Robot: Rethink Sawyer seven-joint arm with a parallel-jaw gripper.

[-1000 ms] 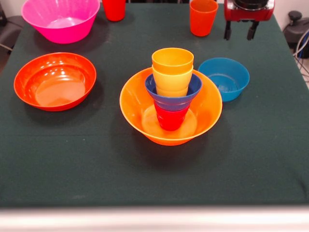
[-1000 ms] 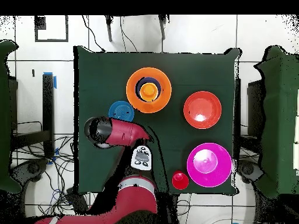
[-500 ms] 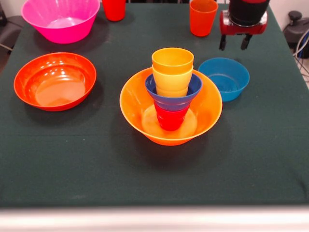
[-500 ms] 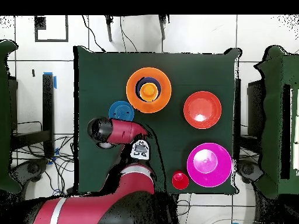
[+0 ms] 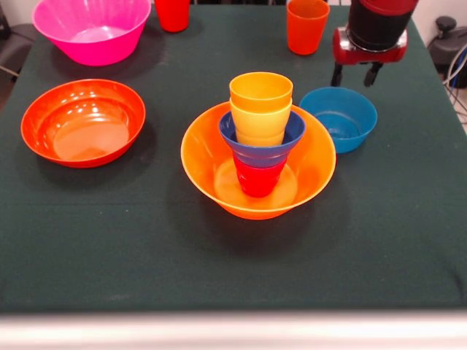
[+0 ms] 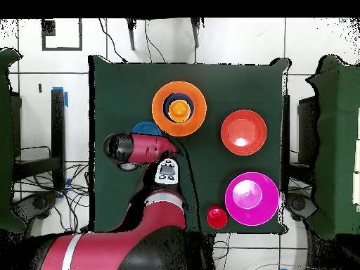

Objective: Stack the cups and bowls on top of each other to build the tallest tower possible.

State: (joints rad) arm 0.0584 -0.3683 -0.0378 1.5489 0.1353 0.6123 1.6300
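The tower stands mid-table: a big yellow-orange bowl (image 5: pixel 206 169) holds an upright red cup (image 5: pixel 257 179), a small dark blue bowl (image 5: pixel 263 152), a yellow cup (image 5: pixel 260 124) and an orange-yellow cup (image 5: pixel 260 92) on top. It also shows in the overhead view (image 6: pixel 179 108). My gripper (image 5: pixel 355 75) is open and empty. It hangs just above the far rim of the light blue bowl (image 5: pixel 339 118), which the arm partly covers in the overhead view (image 6: pixel 144 127). An orange cup (image 5: pixel 306 25) stands just behind and left of the gripper.
A wide orange-red bowl (image 5: pixel 82 122) sits at the left, a big pink bowl (image 5: pixel 91 28) behind it, and a red cup (image 5: pixel 172 13) at the far edge. The overhead view shows the orange-red bowl (image 6: pixel 243 132), pink bowl (image 6: pixel 252 198) and red cup (image 6: pixel 216 217).
The gripper has come down towards the light blue bowl's far rim. It stays open. The bowls and cups have not moved.
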